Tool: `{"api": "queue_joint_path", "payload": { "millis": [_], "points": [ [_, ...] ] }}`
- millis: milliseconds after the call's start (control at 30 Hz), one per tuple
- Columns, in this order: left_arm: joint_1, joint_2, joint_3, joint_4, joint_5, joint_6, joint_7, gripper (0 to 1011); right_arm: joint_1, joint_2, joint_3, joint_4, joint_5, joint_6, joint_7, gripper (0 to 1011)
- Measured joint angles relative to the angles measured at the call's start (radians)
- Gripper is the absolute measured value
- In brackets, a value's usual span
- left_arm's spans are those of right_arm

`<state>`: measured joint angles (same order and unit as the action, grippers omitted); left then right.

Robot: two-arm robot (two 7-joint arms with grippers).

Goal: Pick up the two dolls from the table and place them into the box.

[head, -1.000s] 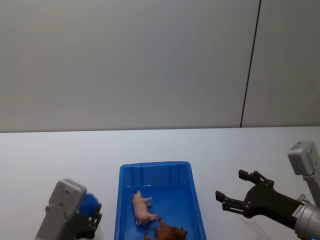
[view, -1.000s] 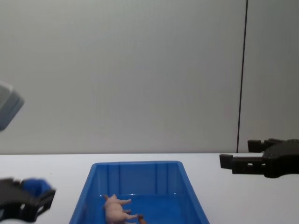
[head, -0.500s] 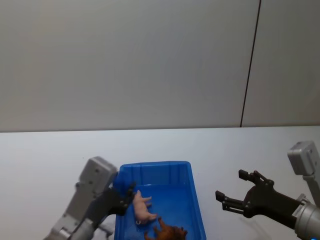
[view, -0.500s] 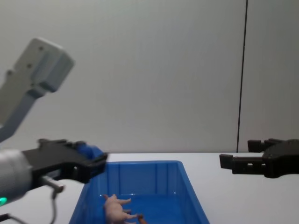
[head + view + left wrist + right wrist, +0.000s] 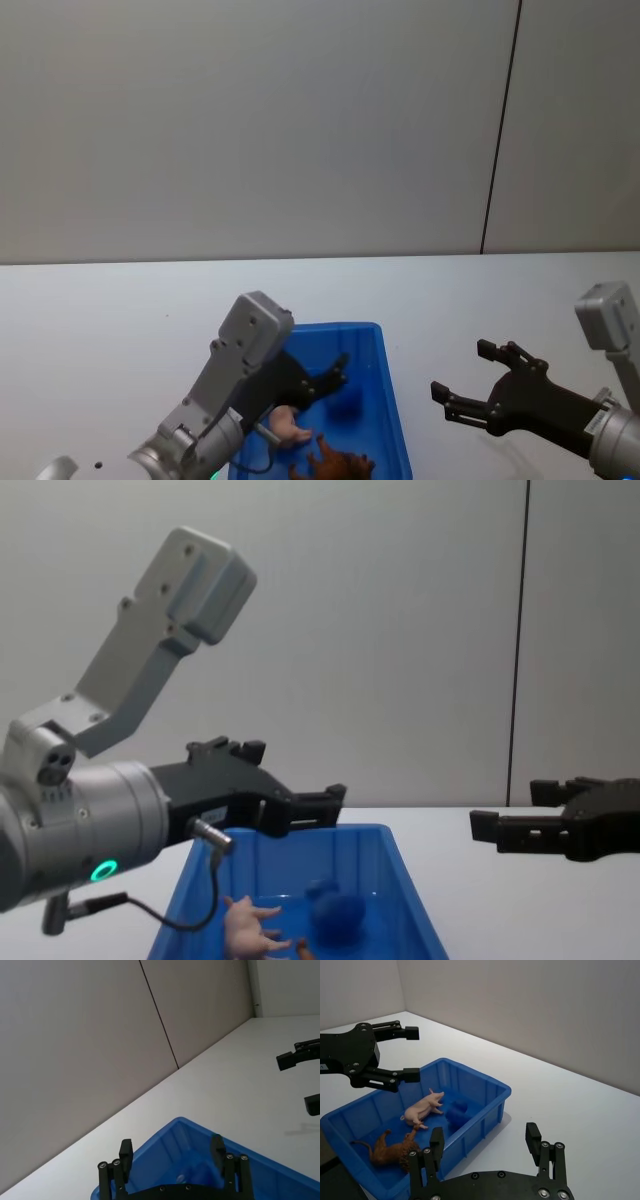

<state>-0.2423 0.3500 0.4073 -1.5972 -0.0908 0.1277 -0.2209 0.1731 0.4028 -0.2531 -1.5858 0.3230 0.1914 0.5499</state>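
Both dolls lie inside the blue box (image 5: pixel 394 400). The pale pink pig (image 5: pixel 422 1107) is on its side, and the reddish-brown animal (image 5: pixel 395 1149) lies nearer the box's front end. My left gripper (image 5: pixel 335 372) hangs open over the box with nothing between its fingers (image 5: pixel 335 798). Below it, a small dark blue lump (image 5: pixel 456 1111) rests on the box floor beside the pig (image 5: pixel 250 925). My right gripper (image 5: pixel 462 370) hovers open above the table (image 5: pixel 100 320), to the right of the box.
The white table stretches left, right and behind the box up to a plain grey wall. A dark vertical seam (image 5: pixel 500 130) runs down the wall at the right. The left arm's grey housing (image 5: pixel 170 610) stands high over the box's left side.
My left arm swung from the table's left side to above the box. The small blue lump it carried now lies in the box. The right arm has not moved.
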Motion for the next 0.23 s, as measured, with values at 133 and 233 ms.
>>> {"api": "queue_joint_path", "payload": {
  "millis": [133, 233],
  "points": [
    [-0.006, -0.002, -0.001, 0.002, 0.003, -0.016, -0.018, 1001, 0.000, 0.000, 0.000, 0.000, 0.000, 0.000, 0.000, 1001],
    [-0.010, -0.003, -0.002, 0.002, 0.005, -0.026, -0.028, 1001, 0.000, 0.000, 0.000, 0.000, 0.000, 0.000, 0.000, 1001]
  ]
}}
